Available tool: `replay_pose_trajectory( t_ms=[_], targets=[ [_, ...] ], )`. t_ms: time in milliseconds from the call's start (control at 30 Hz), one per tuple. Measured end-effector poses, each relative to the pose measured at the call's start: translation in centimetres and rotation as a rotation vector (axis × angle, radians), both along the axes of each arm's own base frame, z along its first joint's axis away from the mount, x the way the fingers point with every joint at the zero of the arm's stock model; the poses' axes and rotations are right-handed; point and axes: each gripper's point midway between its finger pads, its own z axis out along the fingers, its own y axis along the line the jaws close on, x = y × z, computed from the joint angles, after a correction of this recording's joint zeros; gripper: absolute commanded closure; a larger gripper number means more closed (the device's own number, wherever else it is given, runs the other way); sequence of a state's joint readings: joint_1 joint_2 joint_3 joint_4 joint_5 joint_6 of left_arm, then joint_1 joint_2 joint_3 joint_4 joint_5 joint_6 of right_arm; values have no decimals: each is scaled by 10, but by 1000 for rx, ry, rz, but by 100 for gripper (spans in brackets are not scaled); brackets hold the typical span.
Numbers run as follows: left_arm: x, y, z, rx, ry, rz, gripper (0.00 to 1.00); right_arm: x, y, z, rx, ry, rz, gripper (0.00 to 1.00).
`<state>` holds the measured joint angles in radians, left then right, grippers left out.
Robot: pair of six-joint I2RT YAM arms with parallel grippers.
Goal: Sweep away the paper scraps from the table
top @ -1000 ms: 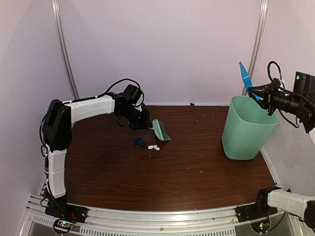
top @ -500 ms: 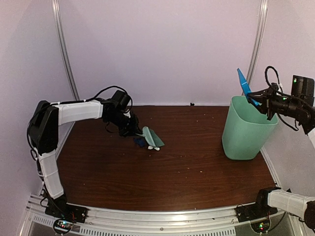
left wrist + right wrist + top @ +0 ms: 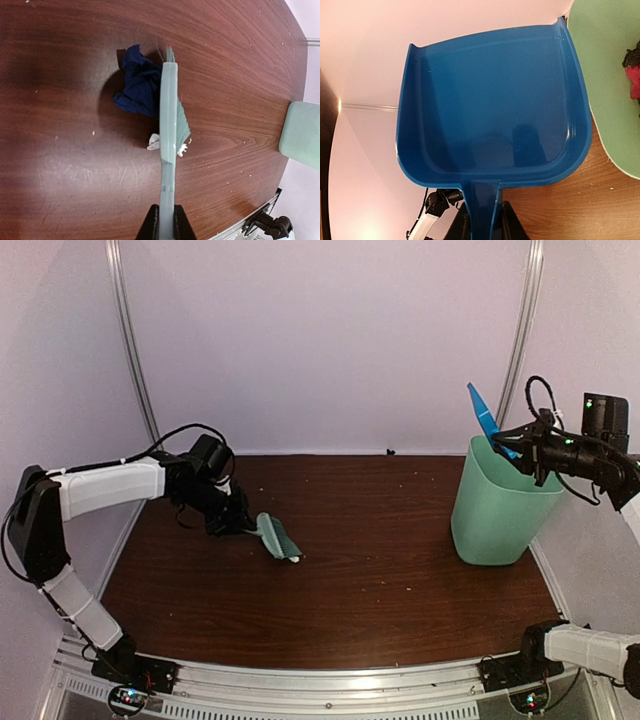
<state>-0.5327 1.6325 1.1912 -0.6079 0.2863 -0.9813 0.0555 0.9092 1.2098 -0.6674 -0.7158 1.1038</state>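
Presently grips the mint-green hand brush point(image 3: 169, 125) in the left gripper point(image 3: 166, 222), jaws pressed tight on the slim flat handle, bristles down on the table point(image 3: 400, 570) at about 9 o'clock from its middle in the top view. Shows, from the left wrist, the paper scraps gathered at the brush head: a dark blue wad point(image 3: 137, 85) touching it at 10 o'clock, white bits point(image 3: 154, 142) peeking out at 7 and 5 o'clock. Pinches the blue dustpan point(image 3: 490, 105) by its stem in the right gripper point(image 3: 482, 222), raised beside the rim of the mint-green bin point(image 3: 500, 505) at 3 o'clock, well apart from the brush. Reveals red and black wads already inside that bin. Risks, by judgement, slipping over the small white bits and leaving them behind, given splayed bristles and so little bulk. Risks flicking the dark blue wad sideways past the narrow head, or sweeping toward an edge with no pan set down to catch anything. Reads as soft, crumpled, irregular paper against glossy, faintly scratched wood grain dotted with crumbs. Pairs smooth hard plastic throughout: thin blade-like brush, broad walled scoop, rounded tapering bin.
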Motion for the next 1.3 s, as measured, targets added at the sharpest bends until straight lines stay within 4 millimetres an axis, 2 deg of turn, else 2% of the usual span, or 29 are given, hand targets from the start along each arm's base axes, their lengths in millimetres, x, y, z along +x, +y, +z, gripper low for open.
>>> replay_pose_trajectory(
  t_ms=[67, 167, 267, 433, 500, 600, 800, 900, 1100, 1300],
  targets=[
    [-10, 6, 9, -1, -9, -2, 100, -1, 4, 0, -6, -3, 13, 100],
    [-25, 16, 33, -7, -48, -19, 100, -3, 15, -2, -25, -9, 56, 100],
    [-32, 22, 60, -9, -111, -47, 100, -3, 37, 0, -66, -13, 130, 100],
    [-20, 32, 108, 63, -265, -89, 100, -7, 97, 1, -169, -37, 302, 100],
    [-11, 39, 122, 118, -344, -103, 100, -8, 117, -6, -230, -36, 351, 100],
    [0, 50, 132, 217, -440, -136, 100, -10, 141, -25, -325, -23, 414, 100],
    [21, 59, 133, 420, -586, -301, 100, -18, 174, -79, -525, 43, 524, 100],
    [37, 60, 124, 537, -632, -400, 100, -23, 181, -95, -571, 57, 553, 100],
    [63, 62, 92, 755, -676, -620, 100, -39, 183, -121, -653, 75, 590, 100],
    [69, 50, 69, 811, -706, -837, 100, -60, 174, -157, -745, 140, 627, 100]
  ],
)
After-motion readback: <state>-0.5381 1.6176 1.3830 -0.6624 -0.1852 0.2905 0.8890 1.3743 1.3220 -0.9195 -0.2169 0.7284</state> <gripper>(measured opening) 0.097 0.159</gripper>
